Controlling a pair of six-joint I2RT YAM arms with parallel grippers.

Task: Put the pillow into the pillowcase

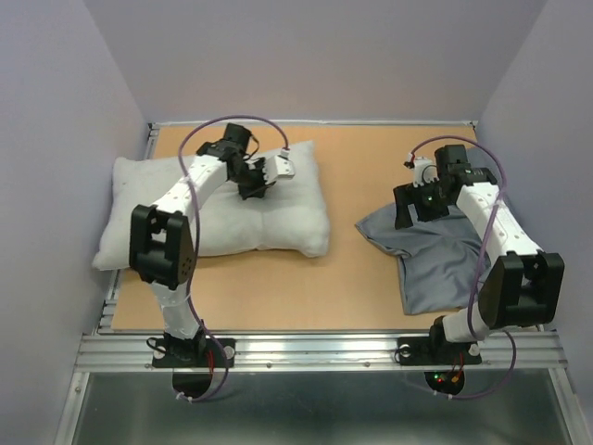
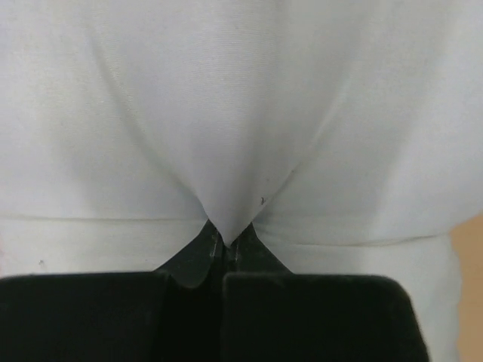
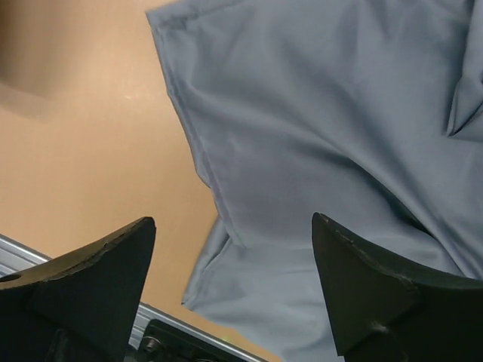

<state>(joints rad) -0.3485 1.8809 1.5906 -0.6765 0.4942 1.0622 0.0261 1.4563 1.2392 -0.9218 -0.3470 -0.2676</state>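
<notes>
My left gripper [image 2: 225, 245] is fully closed on the large, plump, off-white fabric pillow [image 1: 278, 222]. In the left wrist view the two black fingers [image 2: 192, 260] meet, and a small fold of the white cloth is pinched between their tips. From this pinch the cloth rises in a narrow cone with tight creases going outward. In the top view the grip is on the upper face of the pillow, about midway between its long edges and a little right of its middle.

The pillow lies flat on the left half of the tan wooden table board [image 1: 306, 278]. Its left end reaches over the left edge of the board.

My right gripper [image 3: 232, 222] is wide open and holds nothing. Its two black fingers [image 3: 113, 264] stand well apart above the thin, smooth, blue-grey cloth pillowcase [image 1: 435, 264]. One hemmed edge of the pillowcase runs down between them, with bare board at the left of this edge. I cannot tell if the fingertips touch the cloth.

The pillowcase lies crumpled and partly folded on the right half of the board, its far part under my right arm. It is well apart from the pillow, with bare board between them. The near corner of the pillowcase comes close to the aluminium rail [image 1: 324, 348] at the front edge of the table.
</notes>
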